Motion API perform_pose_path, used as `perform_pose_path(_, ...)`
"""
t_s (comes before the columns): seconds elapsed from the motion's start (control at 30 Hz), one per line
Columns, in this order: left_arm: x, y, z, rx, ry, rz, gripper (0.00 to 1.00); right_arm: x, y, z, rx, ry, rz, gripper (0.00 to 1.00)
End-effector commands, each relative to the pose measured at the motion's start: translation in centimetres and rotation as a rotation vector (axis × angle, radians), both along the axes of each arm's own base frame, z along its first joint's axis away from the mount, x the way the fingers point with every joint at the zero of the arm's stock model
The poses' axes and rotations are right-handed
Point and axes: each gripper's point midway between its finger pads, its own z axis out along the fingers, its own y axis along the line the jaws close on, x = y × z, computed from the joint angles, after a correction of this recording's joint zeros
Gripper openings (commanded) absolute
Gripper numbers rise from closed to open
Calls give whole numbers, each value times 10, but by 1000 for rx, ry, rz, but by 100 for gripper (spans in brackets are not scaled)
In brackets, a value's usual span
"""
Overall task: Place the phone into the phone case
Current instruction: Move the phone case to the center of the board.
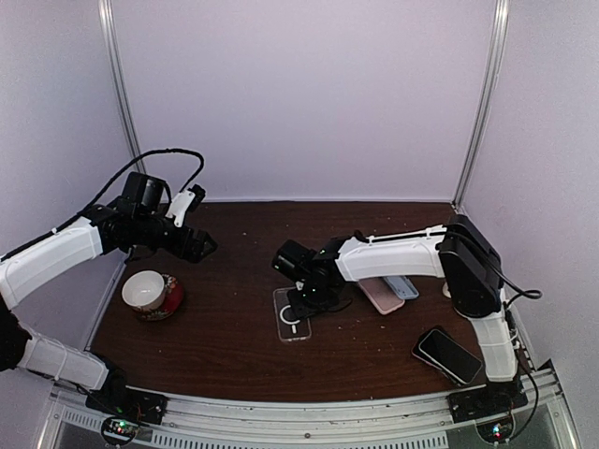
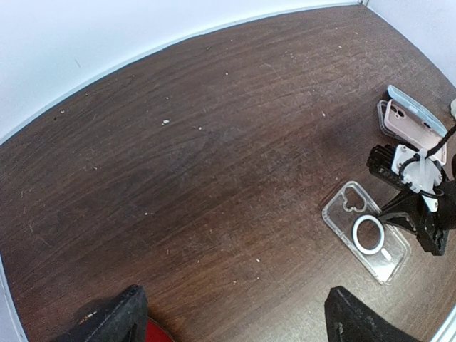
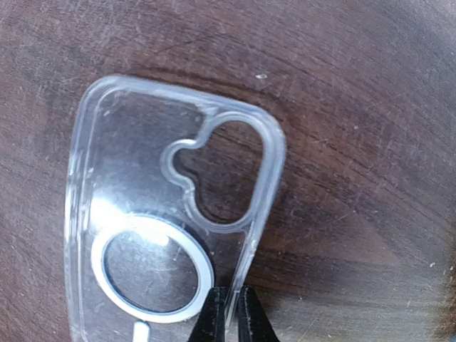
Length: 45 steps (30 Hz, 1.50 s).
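Observation:
A clear phone case [image 1: 292,316] with a white ring lies flat on the brown table, camera cut-out toward the back. My right gripper [image 3: 229,317] is shut on the case's right side wall [image 3: 246,263], one finger inside the wall and one outside. The case [image 2: 365,231] and the right gripper [image 2: 420,214] also show in the left wrist view. A pink phone [image 1: 382,295] lies just right of the case, with a pale blue slab [image 1: 401,286] beside it. A black phone [image 1: 447,354] lies near the right front. My left gripper [image 1: 192,245] hangs open above the table's left side, holding nothing.
A white cup [image 1: 145,290] sits on a red saucer [image 1: 168,301] at the left, below the left gripper. White walls close the table at the back and sides. The right arm [image 1: 393,257] stretches across the middle right.

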Motion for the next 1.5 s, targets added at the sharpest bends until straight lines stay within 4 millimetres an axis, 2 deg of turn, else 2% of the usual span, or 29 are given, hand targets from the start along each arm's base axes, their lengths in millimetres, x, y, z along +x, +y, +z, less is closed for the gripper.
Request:
perform_pose_path(0.0, 3, 1, 6, -9, -20, 6, 90, -14, -36, -10, -116, 58, -1, 6)
perform_pose_path(0.23, 2, -1, 7, -17, -18, 0, 90, -22, -57, 0, -154, 55, -19, 5)
perform_pose_path(0.33, 2, 0, 7, -15, -20, 0, 90, -25, -58, 1, -142, 61, -22, 7)
perform_pose_path(0.4, 2, -1, 7, -17, -17, -3, 91, -28, -56, 8, -121, 79, -3, 18)
perform_pose_path(0.5, 2, -2, 6, -20, -15, -5, 91, -29, -72, 29, -112, 82, 5, 52)
perform_pose_path(0.57, 2, -3, 7, -24, -16, -9, 91, -32, -101, 42, -131, 103, -19, 71)
perform_pose_path(0.63, 1, -3, 9, -27, -18, -11, 91, -42, -142, 50, -196, 146, -58, 88)
perform_pose_path(0.67, 1, -2, 8, -25, -18, -9, 91, -50, -159, 55, -218, 174, -68, 96)
perform_pose_path(0.7, 1, -2, 8, -26, -19, -9, 90, -60, -176, 58, -245, 209, -73, 99)
perform_pose_path(0.77, 1, -3, 9, -29, -18, -13, 91, -81, -197, 67, -250, 299, -45, 100)
perform_pose_path(0.83, 0, -5, 8, -34, -13, -19, 90, -93, -217, 78, -255, 358, -47, 99)
perform_pose_path(0.93, -1, -8, 9, -50, -5, -31, 90, -93, -237, 90, -230, 375, -108, 100)
perform_pose_path(1.0, -1, -8, 9, -50, -7, -33, 90, -88, -244, 89, -173, 363, -203, 99)
perform_pose_path(1.1, -2, -7, 10, -51, -10, -31, 90, -93, -276, 77, -176, 322, -394, 99)
perform_pose_path(1.27, -2, -11, 8, -66, 7, -39, 90, -106, -320, 89, -191, 182, -626, 99)
perform_pose_path(1.37, -4, -14, 8, -83, 15, -48, 90, -111, -323, 83, -92, 158, -708, 99)
perform_pose_path(1.47, -5, -17, 7, -88, 19, -64, 87, -108, -316, 78, -78, 180, -619, 100)
